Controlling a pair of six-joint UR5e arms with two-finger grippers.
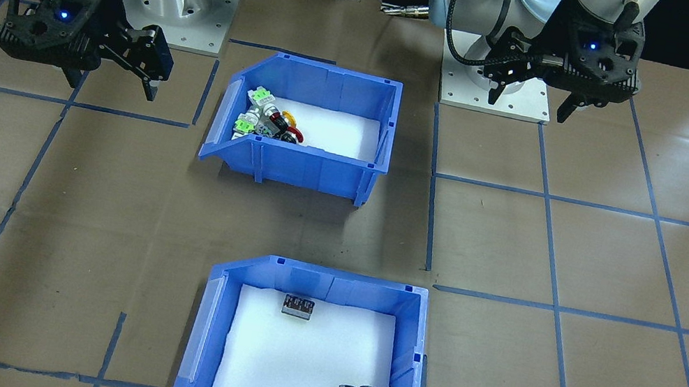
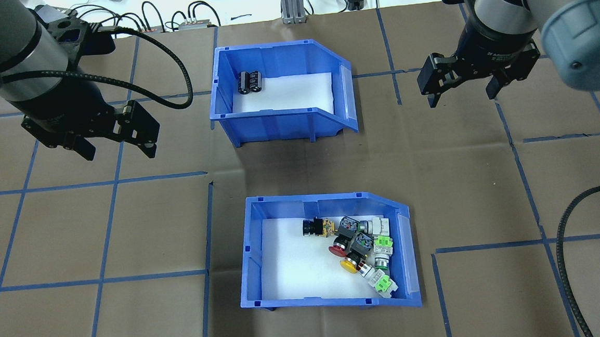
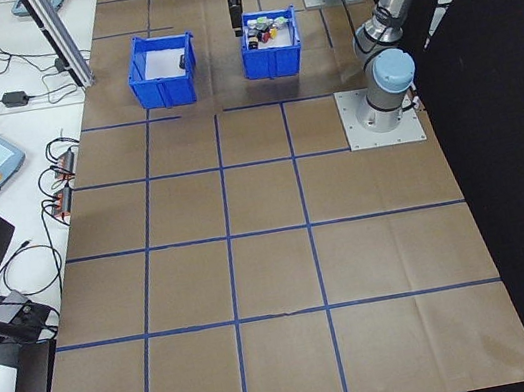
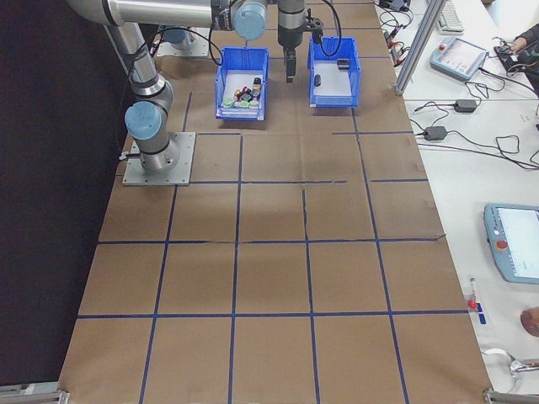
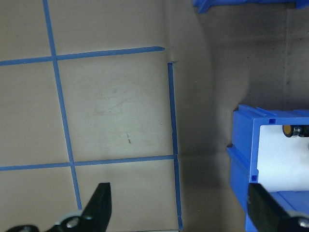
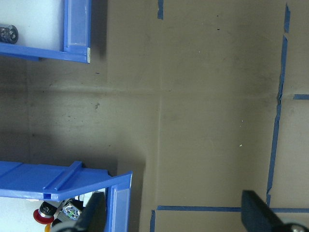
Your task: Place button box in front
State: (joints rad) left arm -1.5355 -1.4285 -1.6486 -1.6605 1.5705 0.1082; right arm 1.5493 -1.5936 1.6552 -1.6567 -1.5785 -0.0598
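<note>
Two blue bins are seen on the paper-covered surface (image 2: 132, 324), and both tools are held above it with nothing in them. Taken from left to right in the overhead view: the left tool (image 2: 116, 148) is suspended over a taped square, well apart from either bin, its fingers spread wide; in its wrist view the two fingertips (image 5: 99, 203) are shown far apart, with one end of the button box caught at the right edge and the other bin's edge at the top. In the middle column, the second bin (image 2: 280, 94) is found on the far side, away from the robot, and a few black cylindrical parts (image 2: 250, 82) are seen on its white liner. The button box (image 2: 331, 252) is set on the near side, closer to the robot's bases, with clear paper between it and the other bin. Its push-buttons (image 2: 360, 251), green, yellow, red and white, are bunched toward its open end, which is turned to the robot's right. Further right, the right tool (image 2: 462, 93) is hung over bare paper beside the far bin, and its fingers are likewise spread wide.
</note>
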